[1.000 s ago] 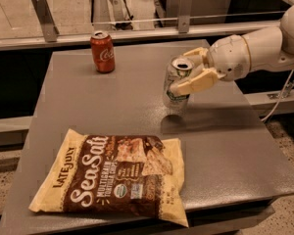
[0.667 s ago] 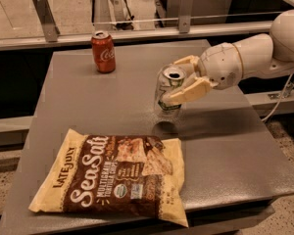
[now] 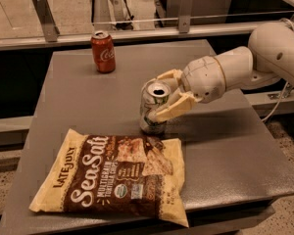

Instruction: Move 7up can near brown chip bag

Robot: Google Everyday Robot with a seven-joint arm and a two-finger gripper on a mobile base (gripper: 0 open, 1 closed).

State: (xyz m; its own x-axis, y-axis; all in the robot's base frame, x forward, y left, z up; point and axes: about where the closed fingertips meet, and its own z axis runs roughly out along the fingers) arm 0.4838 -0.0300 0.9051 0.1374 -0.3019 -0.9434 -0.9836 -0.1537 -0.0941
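This looks like a robot test lab rather than a home. A plain grey surface is backed by a metal rail with upright brackets, above speckled hard floor and a loose cable. The robot's gripper sits mid-surface, its fingers opening around the 7up can.

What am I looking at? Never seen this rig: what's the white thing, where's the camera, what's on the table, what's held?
It is a one-armed mobile robot; the white arm reaches in from the picture's right. There is one camera view, looking down at the grey table; its mounting cannot be told. The arm ends in a two-finger gripper, opening around the 7up can, which is upright just behind the brown chip bag. The bag lies flat at the table's front. A red cola can stands alone at the back left.
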